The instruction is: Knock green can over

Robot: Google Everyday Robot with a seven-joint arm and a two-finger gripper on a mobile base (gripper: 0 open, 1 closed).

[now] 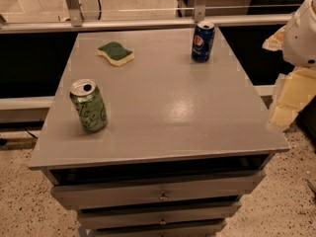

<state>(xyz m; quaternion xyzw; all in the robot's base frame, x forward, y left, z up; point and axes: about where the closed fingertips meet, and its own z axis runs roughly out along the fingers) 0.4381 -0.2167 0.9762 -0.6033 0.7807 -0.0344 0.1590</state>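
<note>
The green can [89,105] stands upright near the front left of the grey cabinet top [168,107]. It has pale swirly lettering and an open silver top. My arm comes in at the right edge of the view, with a white joint [302,33] above. The pale gripper [285,113] hangs beside the cabinet's right edge, off the top and far to the right of the green can. Nothing touches the can.
A blue Pepsi can [203,41] stands upright at the back right of the top. A green-and-yellow sponge [116,53] lies at the back left. Drawers [160,195] sit below the top. A rail [148,23] runs behind the cabinet. Speckled floor lies around it.
</note>
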